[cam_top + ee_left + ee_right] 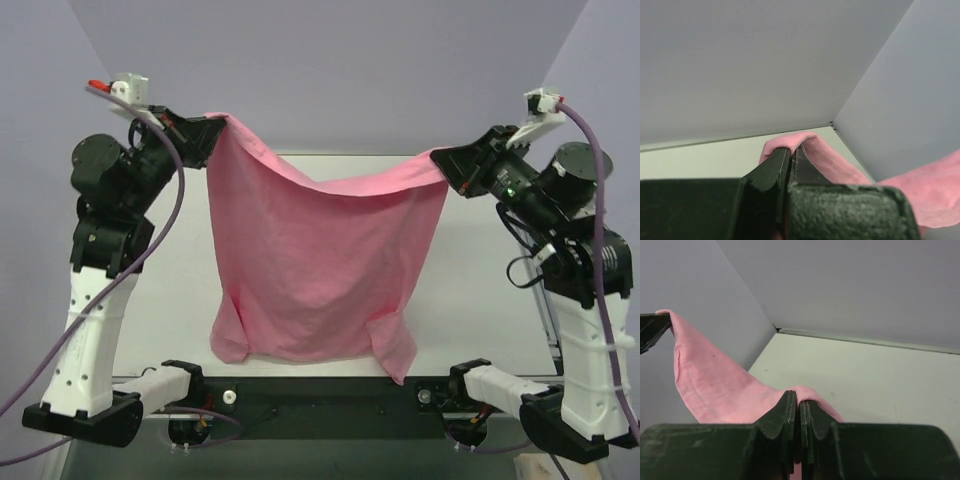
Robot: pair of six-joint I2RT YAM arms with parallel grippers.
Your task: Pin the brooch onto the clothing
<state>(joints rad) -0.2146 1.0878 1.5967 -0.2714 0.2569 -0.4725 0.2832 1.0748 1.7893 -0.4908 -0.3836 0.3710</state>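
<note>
I am looking at the shirt (320, 270), which is hanging in the air above the desk (165, 300), spread between both arms like a curtain. The left tool (217, 127) is pinching one top corner of it over the left side of the desk, and the right tool (441, 158) is pinching the other top corner over the right side. The left corner is standing a little higher than the right one, and the upper edge is sagging in a soft curve between them. The lower part is bunching into two folded corners toward the near edge of the desk; I cannot tell if it is touching the desk there.

In the left wrist view the jaws of the left tool (790, 151) are standing almost together, with a fold of the pink shirt (832, 162) squeezed between them, above the desk (700, 160). In the right wrist view the right tool (799, 399) is gripping in the same narrow way, and the shirt (715, 385) is running from it up to the left tool (652, 330), over the desk (865, 370).
</note>
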